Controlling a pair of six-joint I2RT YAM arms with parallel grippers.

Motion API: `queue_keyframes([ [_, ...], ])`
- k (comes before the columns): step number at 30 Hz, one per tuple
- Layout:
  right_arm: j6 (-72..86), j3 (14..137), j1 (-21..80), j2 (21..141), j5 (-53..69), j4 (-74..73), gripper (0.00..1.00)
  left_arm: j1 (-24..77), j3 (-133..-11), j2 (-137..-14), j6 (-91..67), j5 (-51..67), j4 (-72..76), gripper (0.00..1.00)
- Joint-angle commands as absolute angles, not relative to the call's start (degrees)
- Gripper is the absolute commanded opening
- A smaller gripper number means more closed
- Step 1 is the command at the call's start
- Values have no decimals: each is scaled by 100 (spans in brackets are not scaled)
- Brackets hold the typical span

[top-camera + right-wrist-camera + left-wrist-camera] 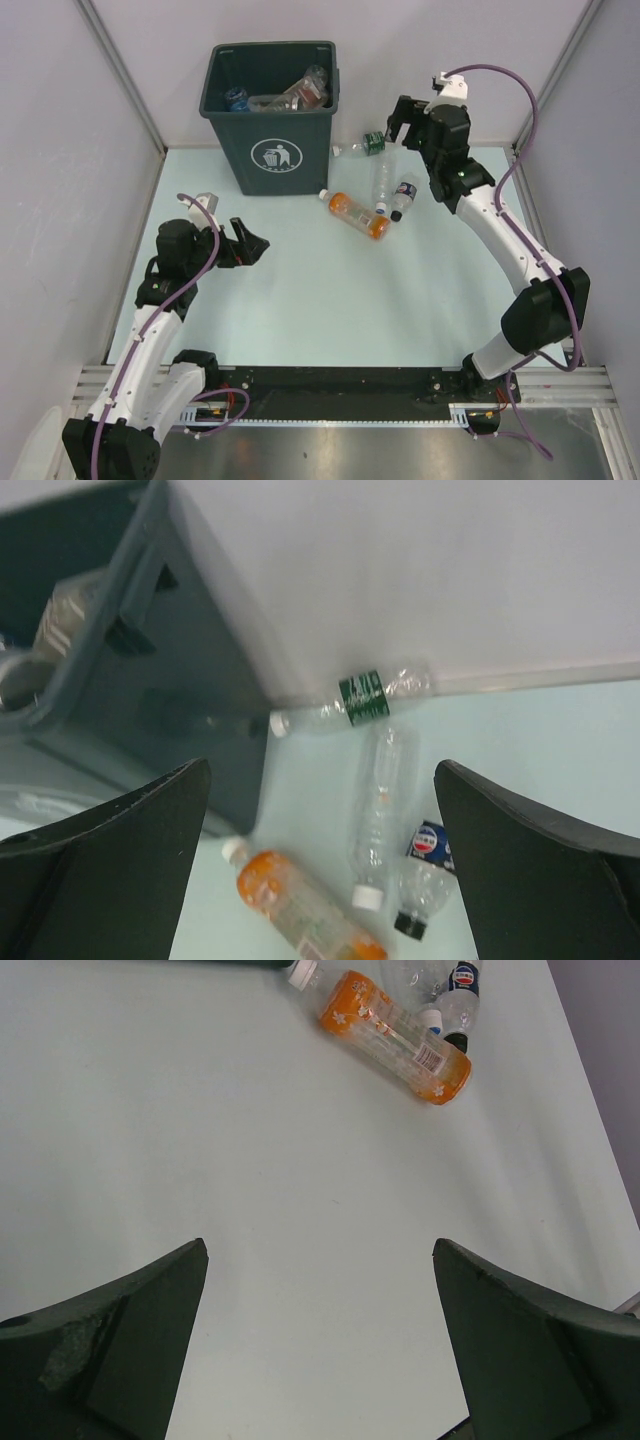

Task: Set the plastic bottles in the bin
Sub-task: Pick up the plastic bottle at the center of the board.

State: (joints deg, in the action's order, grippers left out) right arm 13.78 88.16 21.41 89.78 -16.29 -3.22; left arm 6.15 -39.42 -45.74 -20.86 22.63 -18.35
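The dark green-grey bin stands at the back of the table with several plastic bottles inside. To its right, on the table, lie a green-labelled clear bottle, a plain clear bottle, a blue-labelled bottle and an orange bottle. My right gripper hangs open above these bottles, holding nothing. My left gripper is open over bare table, well short of the orange bottle.
The bin's wall fills the left of the right wrist view. Grey walls close in the table at the back and both sides. A metal rail runs along the near edge by the arm bases.
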Motion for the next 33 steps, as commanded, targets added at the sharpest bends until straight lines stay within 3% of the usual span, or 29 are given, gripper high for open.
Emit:
queue_keyframes([
  [1, 1064, 8842, 2136, 8824, -1047, -922, 99, 624, -3938, -4500, -1969, 2171, -1802, 100],
  [16, 97, 8525, 2127, 10238, 1124, -1705, 97, 624, -3955, -4535, -1960, 2136, -1828, 100],
  [33, -316, 8517, 2224, 11513, 1406, -1854, 85, 624, -3964, -4570, -1960, 2109, -1854, 100],
])
